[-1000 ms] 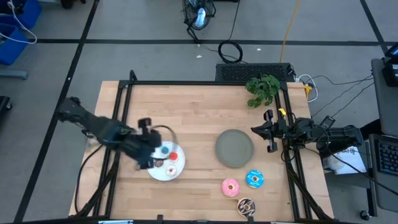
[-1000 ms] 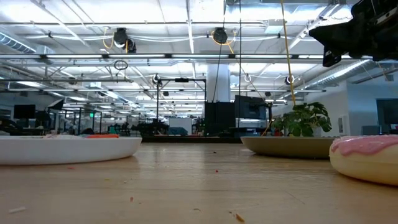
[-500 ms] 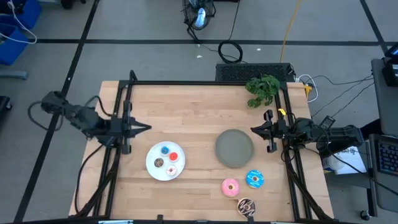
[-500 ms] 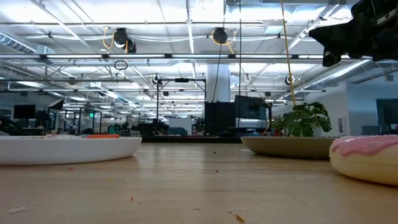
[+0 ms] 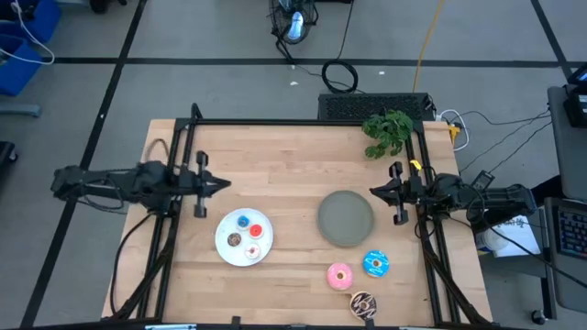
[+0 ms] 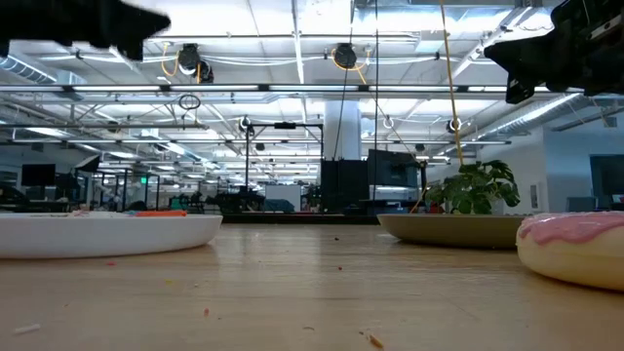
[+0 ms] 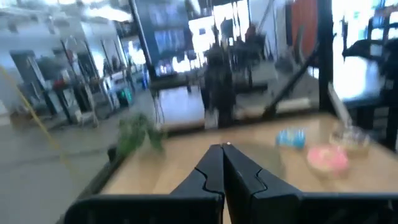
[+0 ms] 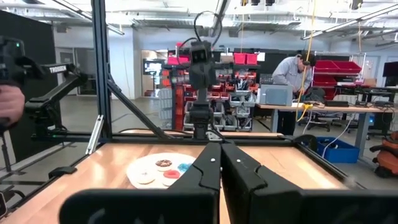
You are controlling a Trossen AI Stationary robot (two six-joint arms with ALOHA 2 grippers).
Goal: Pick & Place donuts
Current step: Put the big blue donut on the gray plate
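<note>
Nearest the front edge: three larger donuts lying loose on the table (image 5: 293, 156) – dark sprinkled donut (image 5: 363, 303) closest, pink donut (image 5: 340, 274) just behind it, blue donut (image 5: 374, 263) beside that, slightly further back
All three flat on the wood, apart from each other, icing up; pink one fills the right edge of the low view (image 6: 575, 246), smooth pink top over a pale base

Next back: grey plate (image 5: 346, 218), nothing on it, near the blue donut but not touching
White plate (image 5: 233, 251) to its left carries four small donuts – blue, red, brown, whitish – clustered close, too small to tell whether they touch

Progress, my read: small set plated, so roughly half done; three larger ones not yet picked, and the grey plate looks like their likely target, though that's a guess

Further back, both arms at the table sides, right one parked, left one still moving, neither over any donut
Left gripper (image 5: 223, 182) just behind the white plate at the left rail, fingers pressed together, holding nothing – left wrist view shows the tips meeting (image 7: 222, 149)
Right gripper (image 5: 374, 191) at the right rail, behind and beside the grey plate, fingers also pressed together and holding nothing per its wrist view (image 8: 219, 147)

Far corner: small green plant (image 5: 387, 132) on the table edge, well away from everything
</note>
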